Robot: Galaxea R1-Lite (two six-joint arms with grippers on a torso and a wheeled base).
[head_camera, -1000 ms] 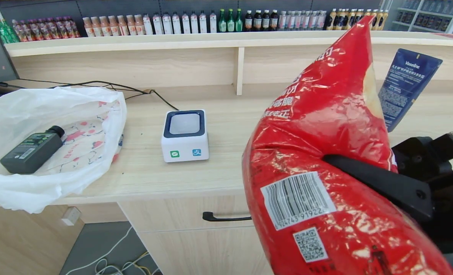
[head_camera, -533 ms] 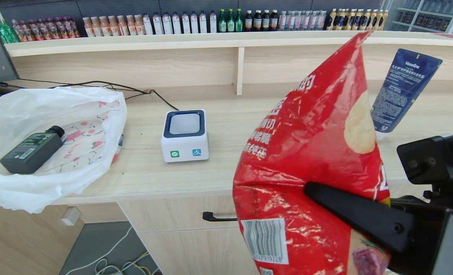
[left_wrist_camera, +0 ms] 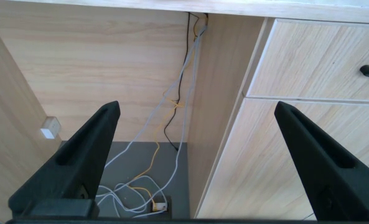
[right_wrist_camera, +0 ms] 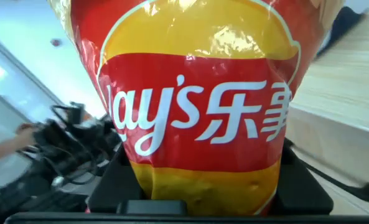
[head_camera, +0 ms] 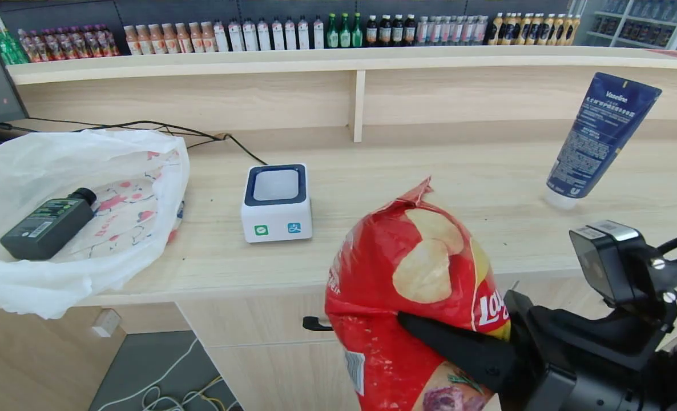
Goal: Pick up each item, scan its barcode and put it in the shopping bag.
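A red chip bag (head_camera: 412,285) hangs in front of the counter edge, right of the scanner, with my right gripper (head_camera: 424,337) shut on its lower half. Its front with the chip picture faces the head camera, and a strip of barcode (head_camera: 354,371) shows at its left edge. The right wrist view has the chip bag (right_wrist_camera: 196,106) between the black fingers (right_wrist_camera: 112,186). The white scanner (head_camera: 276,202) stands mid-counter. A white shopping bag (head_camera: 76,165) at the left holds a dark bottle (head_camera: 47,224). My left gripper (left_wrist_camera: 196,162) is open, low beside the cabinet.
A blue tube (head_camera: 598,134) stands cap-down at the back right of the counter (head_camera: 430,171). Cables (head_camera: 144,125) run behind the shopping bag to the scanner. Below the counter is a drawer handle (head_camera: 315,325), and loose wires (left_wrist_camera: 147,186) lie on the floor.
My right gripper has dropped lower and turned the chip bag, so its front faces the camera and the barcode has swung to the left edge. The blue tube is uncovered.
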